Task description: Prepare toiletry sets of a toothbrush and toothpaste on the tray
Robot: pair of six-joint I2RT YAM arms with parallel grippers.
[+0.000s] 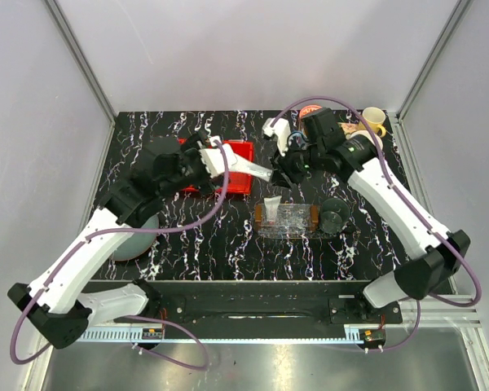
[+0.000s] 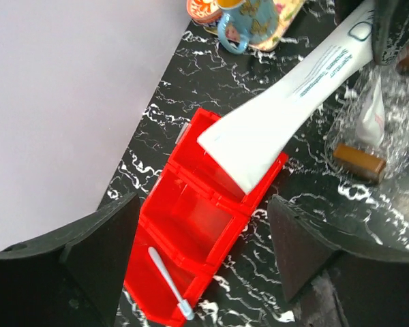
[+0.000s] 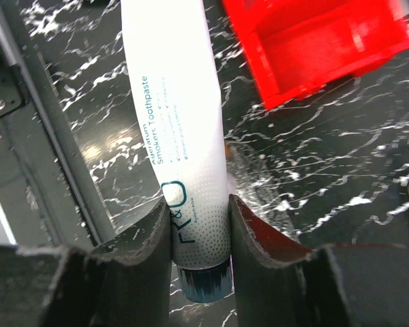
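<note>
A black table (image 1: 228, 244) veined with white is filling the floor of a grey-walled booth, and both arms are reaching in toward the middle of the top view. The right gripper (image 3: 199, 201) is clamping a toothpaste tube (image 3: 170, 88) just above its cap, its fingers pressing against both sides. In the top view this tube is hanging in the air at centre frame, with its flat end pointing left over the red bin (image 1: 220, 187).

The left gripper (image 2: 204, 199) is standing wide apart with nothing between its fingers. In the left wrist view the tube's flat end is lying just beyond them.

The tray (image 1: 263, 217) is sitting on the table right of centre. A second toothpaste tube (image 1: 270, 205) is lying at its left end, though whether it is wholly inside cannot be told. The toothbrush (image 2: 167, 278) is lying in the lowest compartment of the red bin, at the bottom of the left wrist view.

A floral tray (image 1: 354, 129) is sitting at the upper right of the top view with a yellow mug (image 1: 375, 120) on it. A dark round object (image 1: 336, 216) is standing just right of the clear tray.
</note>
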